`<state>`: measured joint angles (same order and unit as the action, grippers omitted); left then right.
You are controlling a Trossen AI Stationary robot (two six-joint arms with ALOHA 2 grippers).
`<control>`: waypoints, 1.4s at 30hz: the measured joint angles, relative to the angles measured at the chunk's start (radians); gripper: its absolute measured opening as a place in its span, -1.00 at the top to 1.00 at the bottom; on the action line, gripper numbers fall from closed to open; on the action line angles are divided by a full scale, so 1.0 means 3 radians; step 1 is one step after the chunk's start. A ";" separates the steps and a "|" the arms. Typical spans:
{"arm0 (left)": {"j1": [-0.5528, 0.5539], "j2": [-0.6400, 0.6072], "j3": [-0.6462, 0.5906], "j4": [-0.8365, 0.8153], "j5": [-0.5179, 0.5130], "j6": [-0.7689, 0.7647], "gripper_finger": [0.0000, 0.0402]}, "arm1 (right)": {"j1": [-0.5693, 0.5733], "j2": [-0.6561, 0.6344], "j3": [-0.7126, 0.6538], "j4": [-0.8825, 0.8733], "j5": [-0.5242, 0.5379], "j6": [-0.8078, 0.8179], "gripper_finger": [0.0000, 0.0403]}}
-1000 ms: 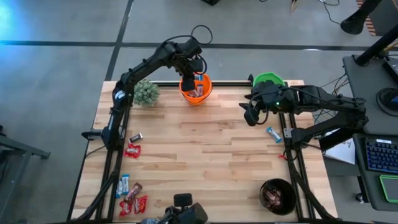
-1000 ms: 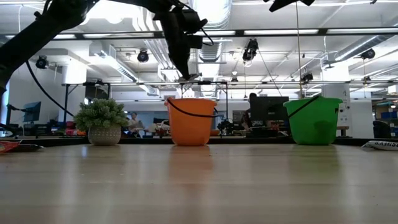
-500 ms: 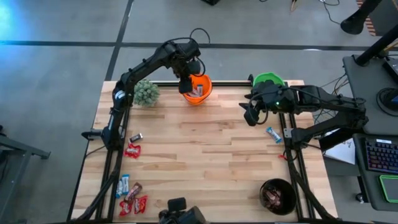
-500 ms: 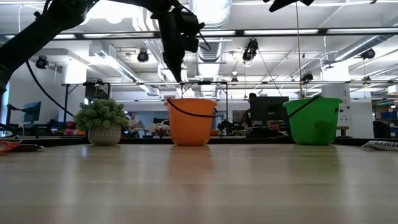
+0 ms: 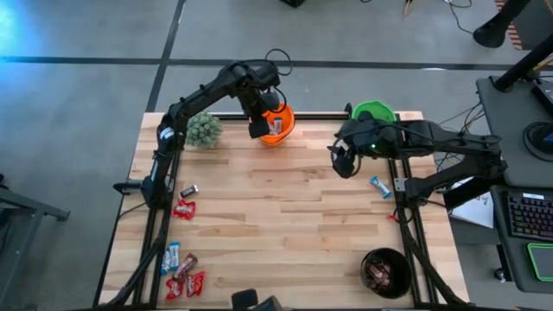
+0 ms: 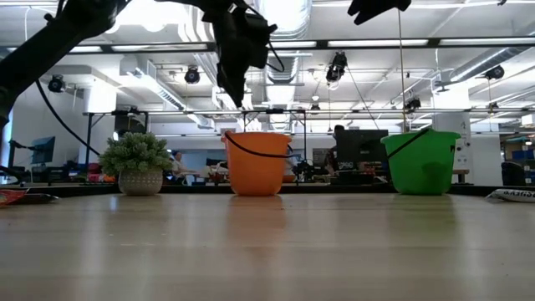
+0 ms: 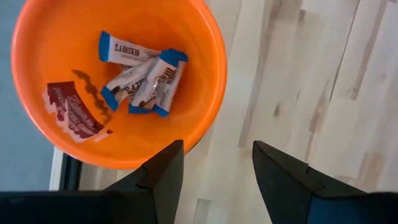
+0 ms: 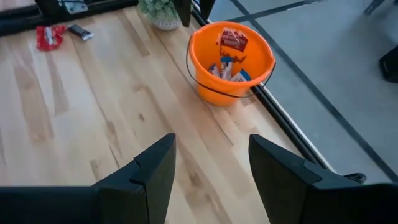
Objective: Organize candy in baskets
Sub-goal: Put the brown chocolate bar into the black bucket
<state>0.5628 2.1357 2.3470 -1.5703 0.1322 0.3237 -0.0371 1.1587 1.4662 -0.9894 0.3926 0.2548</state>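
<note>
At the table's near-left corner, loose candy (image 5: 181, 275) is waiting; farther back, the left gripper (image 7: 214, 168) is hovering empty, fingers spread, above the orange basket (image 7: 211, 56); it should lift clear first; the right gripper (image 8: 211, 163) is idling, fingers parted.

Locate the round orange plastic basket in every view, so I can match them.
High: orange basket, table's far edge, centre-left.
Low: centre, right of the fuzzy potted plant.
Left wrist: upper left, candy inside.
Right wrist: upper centre.
Shared landmark: the plant beside it.
</note>
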 joint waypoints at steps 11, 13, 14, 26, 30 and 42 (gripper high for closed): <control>-0.0034 -0.0198 -0.0003 -0.0003 -0.0130 -0.0242 0.14 | -0.0252 -0.0011 0.0000 -0.0027 -0.0004 -0.0130 0.06; -0.0033 -0.0277 -0.0003 -0.0003 -0.0138 -0.0267 0.14 | -0.0273 -0.0013 0.0000 -0.0025 -0.0036 -0.0168 0.06; -0.0033 -0.0316 -0.0003 -0.0003 -0.0144 -0.0276 0.14 | -0.0287 -0.0013 0.0000 -0.0022 -0.0083 -0.0196 0.06; -0.0038 -0.0794 -0.0071 0.0000 -0.0150 -0.0529 0.14 | -0.0322 0.0007 0.0000 0.0124 -0.0263 -0.0337 0.06; -0.0042 -0.1045 -0.0319 0.0000 -0.0151 -0.0641 0.14 | -0.0322 0.0023 0.0000 0.0116 -0.0263 -0.0377 0.06; -0.0258 -0.1957 -0.1655 -0.0005 -0.0158 -0.1058 0.14 | -0.0322 0.0098 0.0000 0.0099 -0.0263 -0.0479 0.06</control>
<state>0.4854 1.5487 1.8505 -1.5719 0.0849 0.0061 -0.1337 1.1882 1.4662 -0.9597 0.3136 0.1112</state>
